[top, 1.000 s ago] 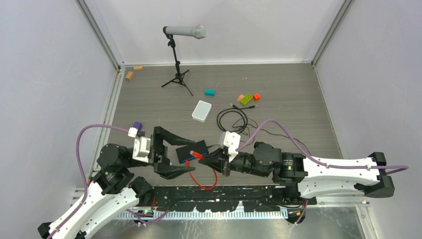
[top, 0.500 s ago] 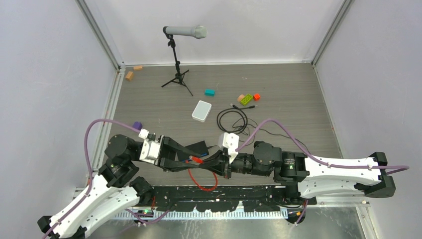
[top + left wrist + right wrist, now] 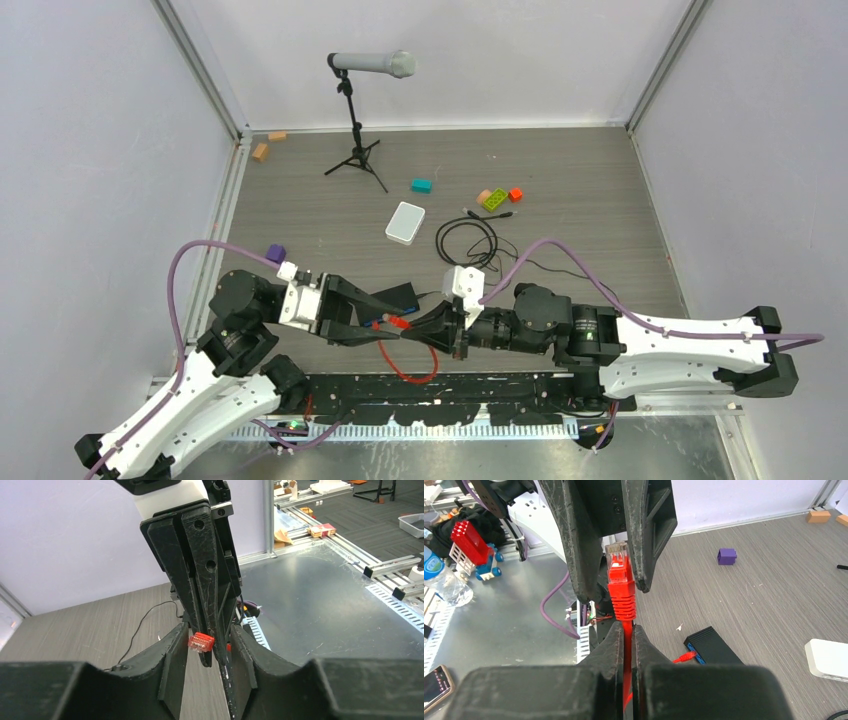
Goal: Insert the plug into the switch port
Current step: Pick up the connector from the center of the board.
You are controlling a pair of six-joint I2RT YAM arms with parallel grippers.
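From above, the left gripper (image 3: 385, 322) and the right gripper (image 3: 412, 332) meet tip to tip near the table's front edge. The plug (image 3: 399, 322) is raised between them. The red cable (image 3: 412, 372) droops from it in a loop towards the arm bases. The black switch (image 3: 398, 296) lies flat on the table just behind the grippers, partly hidden by the left one. A white box (image 3: 405, 222) lies farther back, well apart.

In the left wrist view, the right gripper (image 3: 210, 655) hangs down from above with the plug (image 3: 201, 642) at its tip. The left fingers (image 3: 172, 665) stand on either side of that tip, one touching the plug's clear end.

In the right wrist view, the right gripper (image 3: 628, 630) is clamped on the red cable (image 3: 626, 647) just below the plug's red boot. The plug (image 3: 616, 555) stands upright, clear tip up, between the still open fingers of the left gripper (image 3: 616, 592). The switch port (image 3: 696, 652) lies on the blue edge of the switch (image 3: 716, 640), down on the table and well apart from the plug. Another red connector (image 3: 686, 656) sits against that edge. A purple block (image 3: 726, 556) lies farther off.
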